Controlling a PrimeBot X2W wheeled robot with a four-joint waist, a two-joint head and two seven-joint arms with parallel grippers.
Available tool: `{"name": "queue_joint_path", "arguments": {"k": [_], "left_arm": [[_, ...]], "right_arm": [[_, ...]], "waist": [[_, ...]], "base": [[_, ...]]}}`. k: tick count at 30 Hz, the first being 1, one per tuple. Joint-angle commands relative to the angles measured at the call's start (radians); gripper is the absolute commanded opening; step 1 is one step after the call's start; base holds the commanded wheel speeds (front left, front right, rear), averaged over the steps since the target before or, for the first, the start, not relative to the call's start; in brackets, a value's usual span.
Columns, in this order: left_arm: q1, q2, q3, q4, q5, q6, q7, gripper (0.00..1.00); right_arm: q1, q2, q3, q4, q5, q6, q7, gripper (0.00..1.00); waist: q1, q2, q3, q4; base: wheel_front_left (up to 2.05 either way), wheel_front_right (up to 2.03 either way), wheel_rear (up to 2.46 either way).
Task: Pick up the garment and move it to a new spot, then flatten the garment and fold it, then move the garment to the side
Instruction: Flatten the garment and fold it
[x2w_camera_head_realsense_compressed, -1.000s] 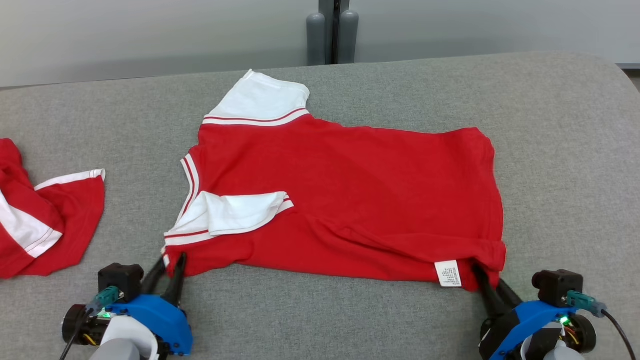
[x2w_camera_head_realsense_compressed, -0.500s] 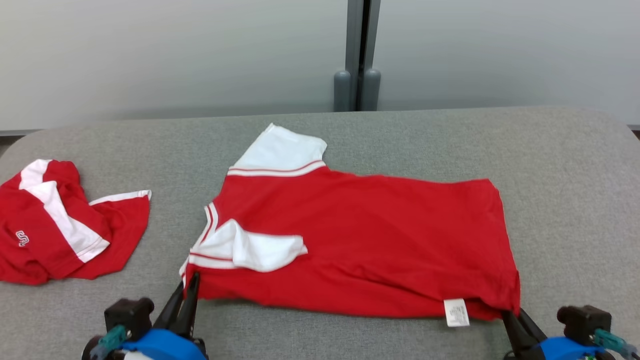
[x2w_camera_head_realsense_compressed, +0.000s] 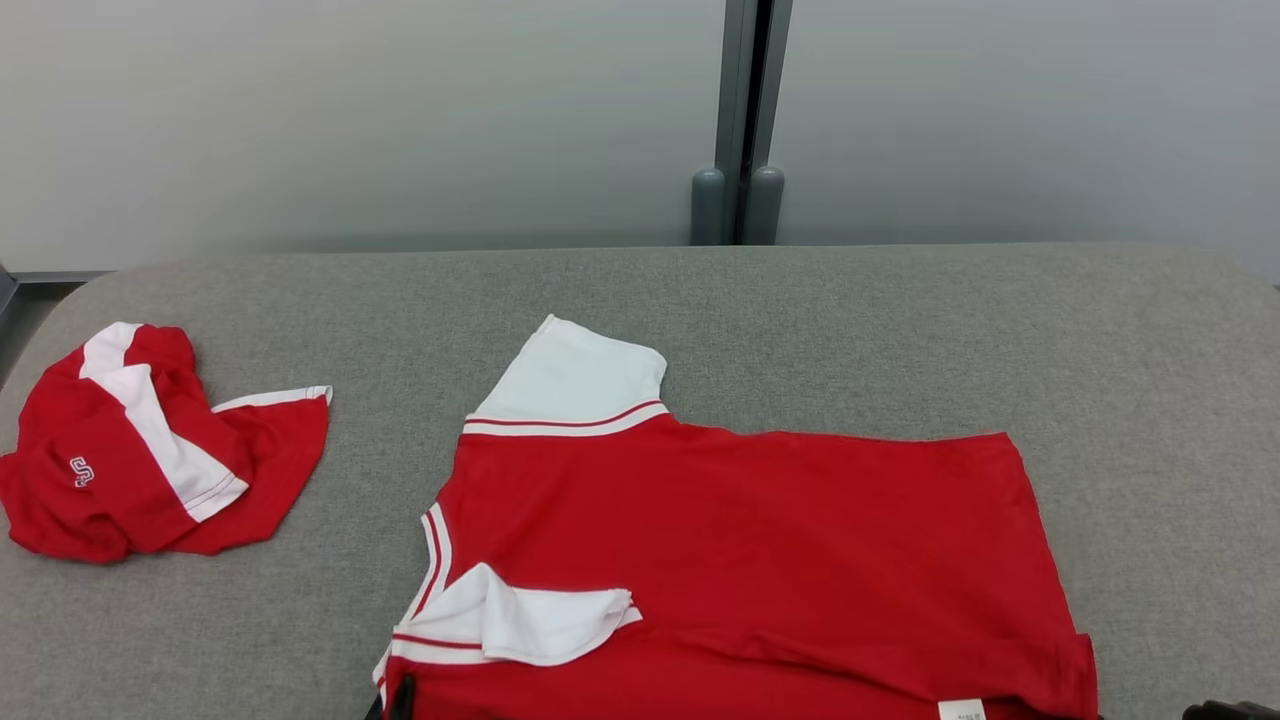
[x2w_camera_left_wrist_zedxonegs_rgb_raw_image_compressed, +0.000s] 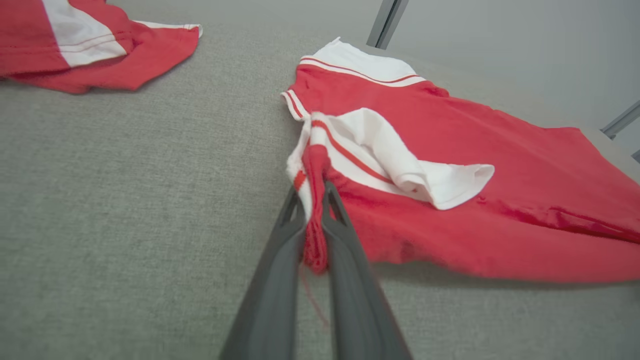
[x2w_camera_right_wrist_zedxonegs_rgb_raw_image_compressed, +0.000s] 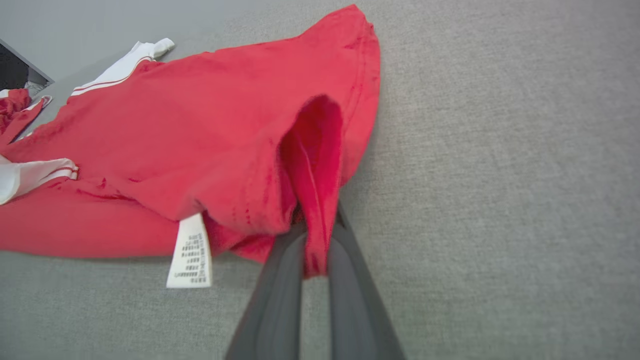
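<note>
Grey padded table (x2w_camera_head_realsense_compressed: 900, 330); wrist views reveal left hand (x2w_camera_left_wrist_zedxonegs_rgb_raw_image_compressed: 312, 194), right hand (x2w_camera_right_wrist_zedxonegs_rgb_raw_image_compressed: 317, 220) clamped on garment (x2w_camera_head_realsense_compressed: 750, 540) corners.

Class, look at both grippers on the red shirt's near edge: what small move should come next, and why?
Probably let go of both near corners together, as the shirt has been pulled into place. The left gripper and right gripper are each shut on a corner of the red shirt, which lies fairly flat on the grey table.

There are two red-and-white garments, a spread jersey (x2w_camera_head_realsense_compressed: 740, 560) and a crumpled one (x2w_camera_head_realsense_compressed: 130, 450), probably its twin, plus one care label (x2w_camera_right_wrist_zedxonegs_rgb_raw_image_compressed: 190, 250).
</note>
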Motion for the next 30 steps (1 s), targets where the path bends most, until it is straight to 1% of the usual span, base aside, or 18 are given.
{"name": "queue_joint_path", "arguments": {"k": [1,3,4,5,6,8,12,15,18,22,26,30], "left_arm": [[0.013,0.009,0.0,-0.006,-0.001,0.008,0.005,0.0],[0.033,0.005,-0.006,-0.012,-0.009,0.013,0.014,0.0],[0.037,0.001,-0.005,-0.013,-0.012,0.016,0.014,0.0],[0.038,-0.001,-0.004,-0.011,-0.011,0.016,0.01,0.31],[0.037,-0.003,-0.004,-0.007,-0.008,0.019,0.006,1.0],[0.022,-0.01,-0.003,0.0,0.001,0.017,-0.005,1.0],[-0.022,-0.014,0.023,0.0,0.033,0.01,-0.036,1.0],[-0.05,-0.025,0.061,-0.026,0.077,0.017,-0.047,1.0],[-0.074,-0.049,0.12,-0.081,0.148,0.017,-0.048,1.0],[-0.078,-0.086,0.19,-0.128,0.239,-0.005,-0.049,1.0],[-0.082,-0.132,0.263,-0.158,0.316,-0.026,-0.049,1.0],[-0.085,-0.169,0.315,-0.167,0.376,-0.051,-0.049,1.0]], "right_arm": [[0.014,0.004,-0.003,-0.01,-0.006,0.0,0.012,0.0],[0.023,0.02,-0.012,-0.022,-0.009,0.0,0.025,0.0],[0.023,0.024,-0.015,-0.025,-0.015,0.0,0.028,0.31],[0.022,0.032,-0.021,-0.024,-0.02,0.0,0.029,0.77],[0.017,0.04,-0.027,-0.021,-0.023,0.0,0.028,1.0],[0.005,0.039,-0.027,-0.016,-0.049,0.0,0.022,1.0],[-0.031,0.052,-0.059,-0.026,-0.076,0.0,-0.024,1.0],[-0.061,0.058,-0.068,-0.046,-0.097,0.0,-0.064,1.0],[-0.086,0.067,-0.062,-0.073,-0.118,0.0,-0.107,1.0],[-0.11,0.081,-0.044,-0.105,-0.176,0.0,-0.17,1.0],[-0.127,0.126,-0.053,-0.133,-0.211,0.0,-0.213,1.0],[-0.12,0.167,-0.069,-0.161,-0.25,0.0,-0.23,1.0]], "waist": [[0.0001,0.0001,0.001,-0.003],[0.0001,0.0001,0.003,-0.009],[0.0001,0.0001,0.004,-0.012],[0.0001,0.0001,0.005,-0.014],[0.0001,0.0001,0.005,-0.017],[0.0001,0.0001,0.004,-0.021],[0.0001,0.0001,0.002,-0.032],[0.0001,0.0001,0.0,-0.041],[0.0001,0.0001,-0.004,-0.045],[0.0001,0.0001,-0.011,-0.049],[0.0001,0.0001,-0.019,-0.05],[0.0001,0.0001,-0.028,-0.044]], "base": [[0.0,0.0,0.0],[0.0,0.0,0.0],[0.0,0.0,0.0],[0.0,0.0,0.0],[0.0,0.0,0.0],[0.0,0.0,0.0],[0.0,0.0,0.0],[0.0,0.0,0.0],[0.0,0.0,0.0],[0.0,0.0,0.0],[0.0,0.0,0.0],[0.0,0.0,0.0]]}}
